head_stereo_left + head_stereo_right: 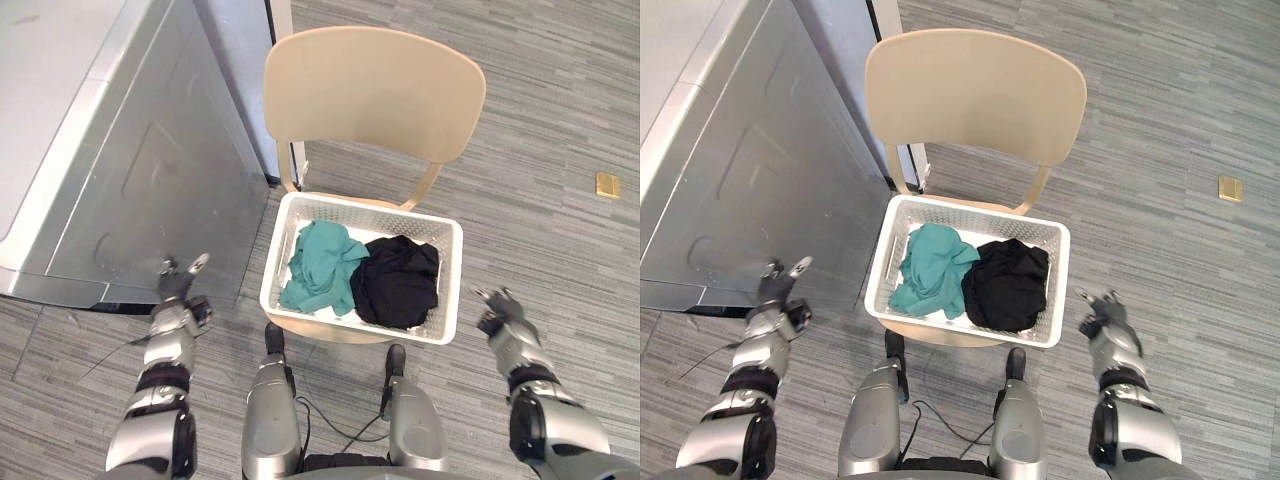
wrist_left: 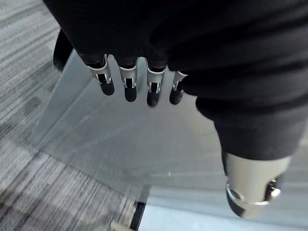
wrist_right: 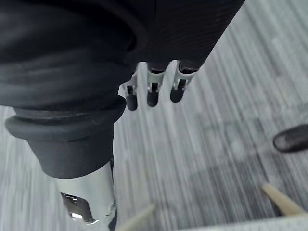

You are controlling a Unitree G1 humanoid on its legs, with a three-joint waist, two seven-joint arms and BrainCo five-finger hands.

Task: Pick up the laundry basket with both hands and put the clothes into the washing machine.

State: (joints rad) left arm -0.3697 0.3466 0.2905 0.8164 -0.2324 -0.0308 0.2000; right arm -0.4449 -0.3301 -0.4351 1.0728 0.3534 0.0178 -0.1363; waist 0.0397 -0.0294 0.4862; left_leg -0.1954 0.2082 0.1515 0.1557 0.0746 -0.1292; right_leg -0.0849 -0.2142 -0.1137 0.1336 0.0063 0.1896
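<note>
Nothing lifted yet: the basket (image 1: 372, 207) sits on the chair (image 1: 370, 100), green cloth (image 1: 322, 265) and black cloth (image 1: 398, 282) inside, washer (image 1: 120, 180) to its left. Its long axis runs side to side, short ends toward the hands. Left hand (image 1: 178, 290) and right hand (image 1: 500, 315) hang well apart from those ends, fingers loosely spread, empty. Grasp, lift and loading are all left to do.

The washing machine (image 1: 120, 180) is running out of view at the left, the laundry basket (image 1: 400, 212) is covering most of the seat of the chair (image 1: 370, 90), and a small yellow object (image 1: 607, 184) on the floor is showing too small to identify
</note>
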